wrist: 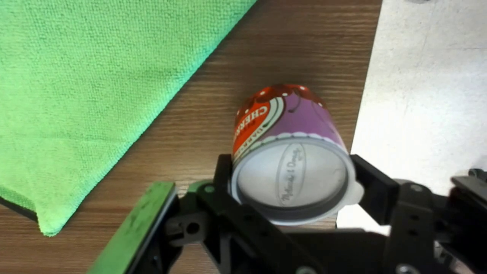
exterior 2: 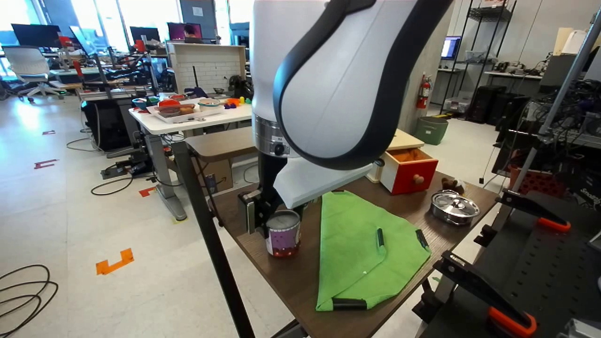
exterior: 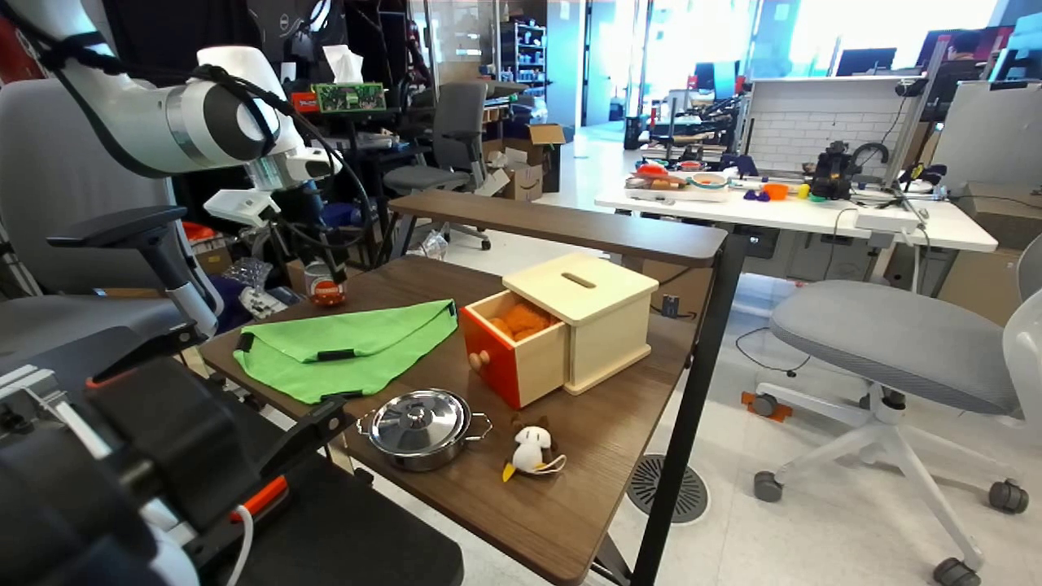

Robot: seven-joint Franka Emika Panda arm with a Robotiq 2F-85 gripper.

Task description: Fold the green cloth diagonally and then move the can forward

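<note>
Green cloth (wrist: 87, 87) takes up the upper left of your wrist view, its slanting edge facing the can (wrist: 291, 152). Your claw (wrist: 292, 169) has its fingers (wrist: 223, 171) against opposite sides of the can near its top, so I judge it is gripping it. The can sits over a strip of table (wrist: 190, 133) between the cloth and the drop to the floor (wrist: 430, 95), and that strip tightens toward the top of this view: your move turns on that.

In an exterior view, the can (exterior 2: 284, 237) stands upright, apart from the cloth (exterior 2: 357, 234), whose straight fold runs alongside it. Beyond the cloth lie the red-fronted box (exterior 2: 407, 173) and lidded pot (exterior 2: 454, 207), probably off your path.

In an exterior view, the cloth (exterior: 366, 338) shows one corner folded over, short of the corner beneath; I take the fold as loosely done, leaving you the can (exterior: 326, 286). Which way counts as forward, I cannot tell; keep it off the cloth.
</note>
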